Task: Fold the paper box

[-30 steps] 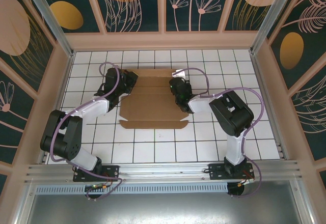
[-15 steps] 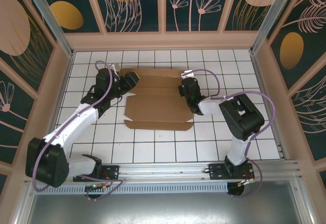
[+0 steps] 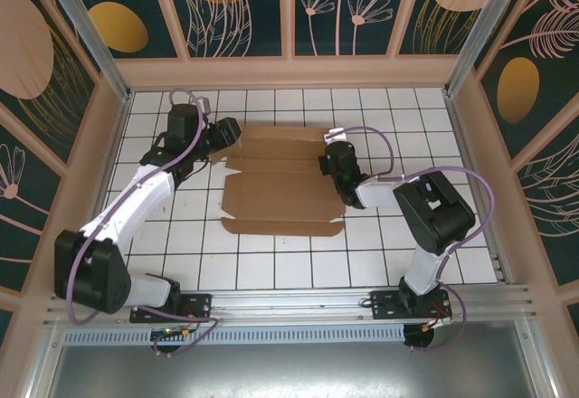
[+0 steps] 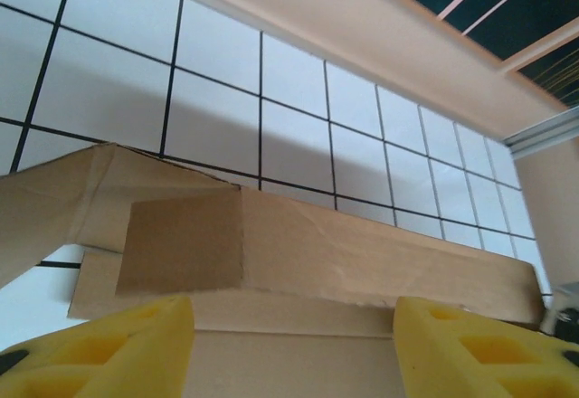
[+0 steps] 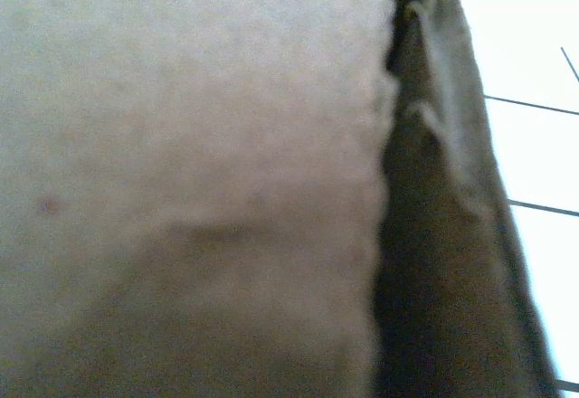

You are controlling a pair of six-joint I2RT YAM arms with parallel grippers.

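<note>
Lying near the middle of the white-tiled bench [image 3: 271,267], the paper box [image 3: 280,185] is shown whole from the top camera. It is a brown die-cut sheet, partly creased, with a long flap [image 3: 280,228] along its six o'clock edge and narrower strips toward twelve o'clock.

Detail lost from above is given by the left wrist camera. There a long side panel [image 4: 362,258] is seen raised off the sheet, with a small tab [image 4: 181,244] folded over its nine o'clock end. From the right wrist camera only blurred cardboard is made out at very close range. A dark folded edge [image 5: 434,235] lies at three o'clock, with white tiles beyond it.

The bench is walled on three sides by dark teal panels [image 3: 244,4] painted with leaves and orange discs and framed in pale wood. An aluminium rail [image 3: 289,300] is set along six o'clock, where both arm bases are bolted.

The left fingers [image 3: 227,135] are placed at the box's ten o'clock corner. In the wrist view their yellow pads [image 4: 99,348] are held well apart and released, with nothing clamped, and the raised panel stands just beyond them. Contact with the cardboard cannot be told.

The right fingers [image 3: 333,159] are set at the box's two o'clock edge and are clenched. Cardboard is most likely pinched between them.
</note>
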